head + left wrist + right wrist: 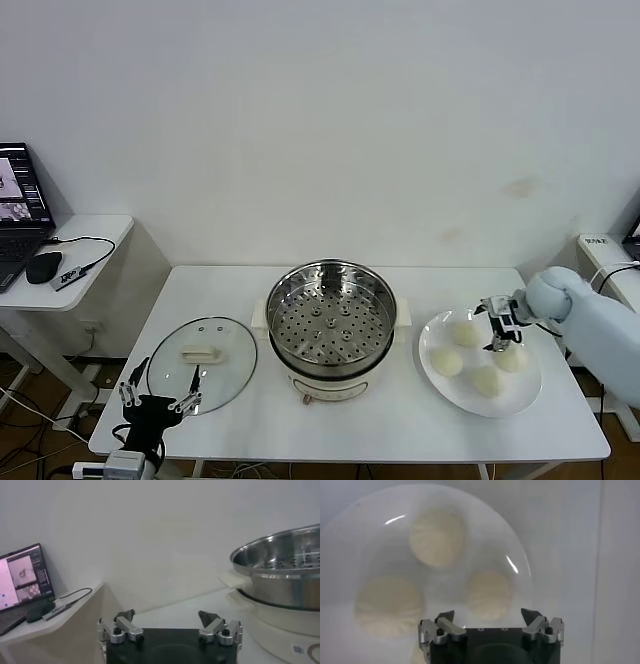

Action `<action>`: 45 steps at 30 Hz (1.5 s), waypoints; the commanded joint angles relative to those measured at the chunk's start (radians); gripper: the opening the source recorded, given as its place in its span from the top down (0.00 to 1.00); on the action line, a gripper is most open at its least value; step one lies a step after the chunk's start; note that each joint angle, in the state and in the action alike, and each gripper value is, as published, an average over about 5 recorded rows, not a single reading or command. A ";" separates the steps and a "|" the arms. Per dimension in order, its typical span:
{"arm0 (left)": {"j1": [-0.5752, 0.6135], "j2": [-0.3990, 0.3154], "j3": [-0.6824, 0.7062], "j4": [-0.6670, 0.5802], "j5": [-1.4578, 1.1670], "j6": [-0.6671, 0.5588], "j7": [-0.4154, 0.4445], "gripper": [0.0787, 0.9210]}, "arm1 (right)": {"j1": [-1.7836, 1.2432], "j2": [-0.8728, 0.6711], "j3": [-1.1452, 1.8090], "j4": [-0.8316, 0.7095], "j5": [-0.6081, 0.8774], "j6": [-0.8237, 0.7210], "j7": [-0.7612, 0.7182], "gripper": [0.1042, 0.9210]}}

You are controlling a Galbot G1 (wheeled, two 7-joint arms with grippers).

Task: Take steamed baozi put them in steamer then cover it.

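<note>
The steel steamer (331,322) with its perforated tray stands at the table's middle and holds nothing; it also shows in the left wrist view (283,573). The glass cover (201,351) lies flat on the table to its left. Four cream baozi (466,333) sit on a white plate (530,394) at the right. My right gripper (503,329) hovers open and empty over the plate's far side, above the baozi. In the right wrist view the gripper (487,615) is open above a baozi (489,594). My left gripper (156,405) is open and empty near the table's front left corner.
A side desk at the far left holds a laptop (20,205) and a mouse (44,266) with cables. The wall stands close behind the table. Another desk edge (598,245) is at the far right.
</note>
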State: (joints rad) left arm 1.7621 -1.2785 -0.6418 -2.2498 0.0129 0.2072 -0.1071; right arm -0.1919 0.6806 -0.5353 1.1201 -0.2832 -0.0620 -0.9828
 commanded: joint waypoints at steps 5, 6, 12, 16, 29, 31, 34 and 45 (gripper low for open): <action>-0.006 0.001 -0.005 0.006 0.001 0.000 0.001 0.12 | 0.061 0.109 -0.084 -0.129 -0.016 0.001 -0.003 0.13; -0.006 0.001 -0.006 0.006 0.002 0.000 0.001 0.12 | 0.060 0.113 -0.082 -0.135 -0.019 0.000 0.001 0.13; -0.009 0.002 -0.012 0.011 0.001 -0.001 0.003 0.12 | 0.060 0.125 -0.074 -0.157 -0.029 -0.003 0.009 0.15; -0.010 0.002 -0.015 0.011 0.001 -0.002 0.004 0.12 | 0.062 0.130 -0.080 -0.156 -0.028 -0.005 0.004 0.19; -0.010 0.003 -0.017 0.012 0.001 -0.002 0.009 0.12 | 0.084 0.099 -0.108 -0.124 -0.018 -0.005 -0.026 0.48; -0.010 0.004 -0.017 0.013 0.001 -0.002 0.010 0.12 | 0.100 0.079 -0.128 -0.099 -0.003 -0.007 -0.031 0.48; -0.011 0.007 -0.016 0.014 0.000 -0.001 0.012 0.12 | 0.147 0.029 -0.177 -0.039 0.039 -0.014 -0.038 0.48; -0.026 0.022 -0.006 0.012 -0.020 -0.001 0.015 0.12 | 0.450 -0.143 -0.366 0.223 0.280 -0.081 -0.054 0.47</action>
State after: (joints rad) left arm 1.7384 -1.2584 -0.6491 -2.2361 -0.0033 0.2054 -0.0922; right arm 0.0567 0.6446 -0.7709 1.1729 -0.1569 -0.1106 -1.0298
